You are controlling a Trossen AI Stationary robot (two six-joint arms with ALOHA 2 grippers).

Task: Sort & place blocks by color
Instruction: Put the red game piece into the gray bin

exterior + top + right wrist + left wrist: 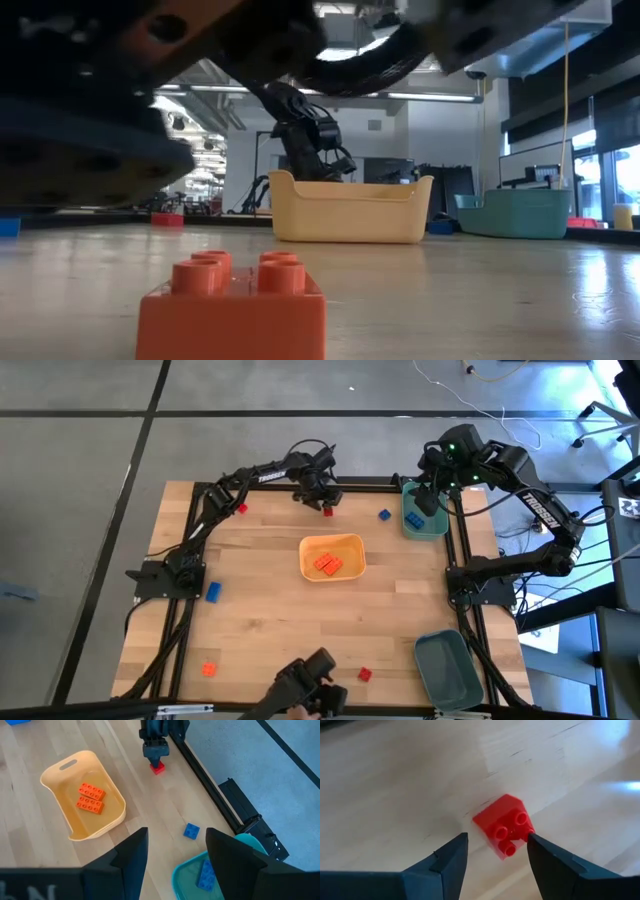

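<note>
A red block [504, 826] lies flat on the wooden table near its far edge, studs up; it also shows in the high view [327, 511]. My left gripper [497, 842] is open and low over it, one finger on each side. My right gripper [175, 837] is open and empty above the teal bin [425, 522] at the far right, which holds one blue block [206, 873]. The yellow-orange tray [332, 555] at mid-table holds two orange blocks [90, 797]. My left gripper comes from above, pointing down. One finger [545, 857] stands right at the red block's corner [528, 831]; I cannot tell whether it touches. The other finger stands clear of the block. The block rests flat on the table.
Loose blocks lie about: blue [384, 515], blue [212, 591], red [241, 508], orange [208, 668], red [365, 674]. A second teal bin [448, 668] stands at the near right. A dark device [312, 688] sits at the near edge. A black frame rims the table.
</note>
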